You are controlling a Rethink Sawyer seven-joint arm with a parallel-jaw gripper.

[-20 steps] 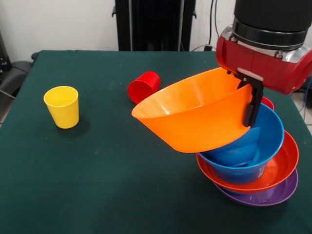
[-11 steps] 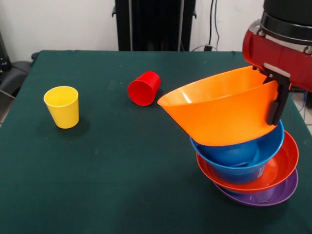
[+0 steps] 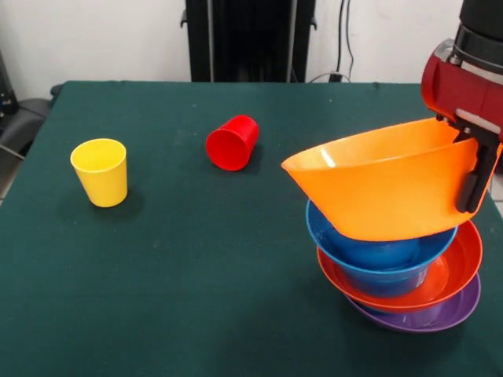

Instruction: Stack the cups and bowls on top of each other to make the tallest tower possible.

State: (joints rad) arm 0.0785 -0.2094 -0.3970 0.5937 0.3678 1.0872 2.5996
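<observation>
A huge orange bowl (image 3: 381, 188) hangs tilted, mouth towards the upper left, directly over the tower. My gripper (image 3: 468, 188) is shut on its right rim, with one black finger (image 3: 475, 179) showing outside the wall and the other hidden inside. Below, the tower is a nested pile: a purple bowl (image 3: 428, 316) lowest, a red-orange bowl (image 3: 448, 279) on it, a blue bowl (image 3: 365, 263) above. The orange bowl's underside covers the blue bowl's mouth; I cannot tell whether they touch. A yellow cup (image 3: 100, 171) stands upright at the left. A red cup (image 3: 233, 142) lies on its side mid-table.
The dark green table (image 3: 196, 275) spreads wide between the cups and the pile. The pile sits close to the table's right edge. A black stand (image 3: 250, 39) rises behind the far edge.
My gripper has carried the orange bowl a little to the right, still above the blue bowl. The cups and the lower bowls have not moved.
</observation>
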